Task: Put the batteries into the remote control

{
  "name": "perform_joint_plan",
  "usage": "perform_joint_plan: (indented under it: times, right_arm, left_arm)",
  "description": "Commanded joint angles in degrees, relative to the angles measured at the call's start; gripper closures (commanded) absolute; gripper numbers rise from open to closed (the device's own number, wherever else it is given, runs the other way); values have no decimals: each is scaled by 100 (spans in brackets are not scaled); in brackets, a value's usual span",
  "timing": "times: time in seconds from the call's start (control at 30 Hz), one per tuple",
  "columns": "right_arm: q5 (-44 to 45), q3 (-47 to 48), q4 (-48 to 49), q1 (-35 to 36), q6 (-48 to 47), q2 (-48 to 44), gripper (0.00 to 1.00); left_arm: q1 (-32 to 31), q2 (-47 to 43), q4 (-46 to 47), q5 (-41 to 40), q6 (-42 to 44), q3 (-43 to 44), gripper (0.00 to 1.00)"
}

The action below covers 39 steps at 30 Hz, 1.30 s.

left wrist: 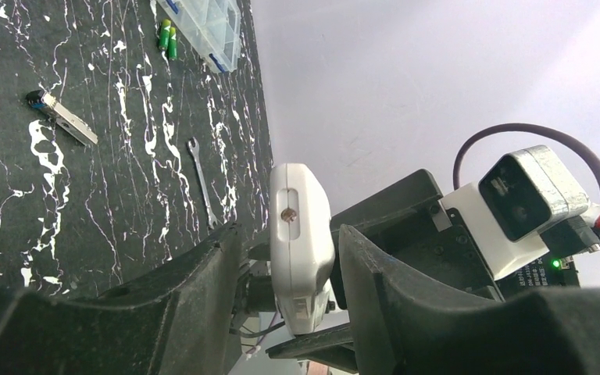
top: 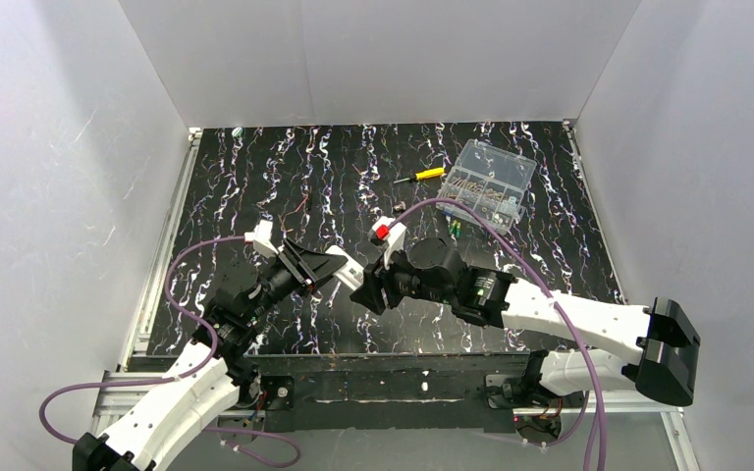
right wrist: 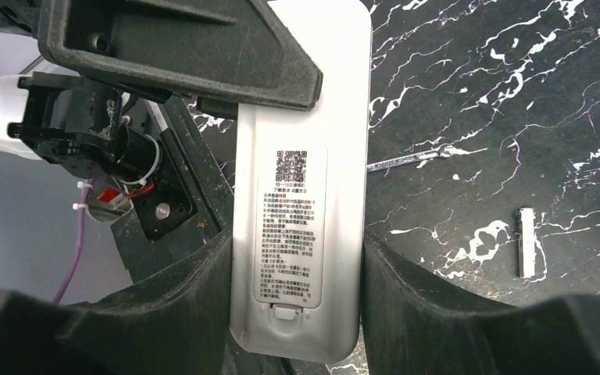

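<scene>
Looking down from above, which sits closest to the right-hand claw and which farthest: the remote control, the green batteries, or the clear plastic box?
1. remote control: clamped in the right gripper itself.
2. batteries: on the table, beyond it and to the right.
3. clear plastic box: farther back on the right, past the batteries.

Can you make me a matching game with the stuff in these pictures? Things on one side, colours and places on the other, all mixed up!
Things:
1 remote control
2 batteries
3 screwdriver
4 plastic box

Clues:
A green, lying side by side next to the box
B see-through, with little parts inside
C white, held up in the air
D yellow handle, lying flat

Pairs: 1-C, 2-A, 3-D, 4-B
</scene>
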Motion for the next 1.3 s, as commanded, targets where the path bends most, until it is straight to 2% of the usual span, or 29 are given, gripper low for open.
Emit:
perform_joint_plan:
  times: [0.0,0.67,1.03,1.27]
  right_arm:
    - [100,368,214,41,-43,67,99]
    - [-197,360,17,118,-209,123,99]
    - [-123,375,41,126,-229,143,99]
    - [-152,365,5,131,-257,119,99]
  left_arm:
    - [-26,-65,241,32,14,-1,53]
    - [-25,-46,146,-30,22,74,55]
    - [-26,-29,143,-32,0,58,67]
    - [-21,-109,-28,-45,38,67,90]
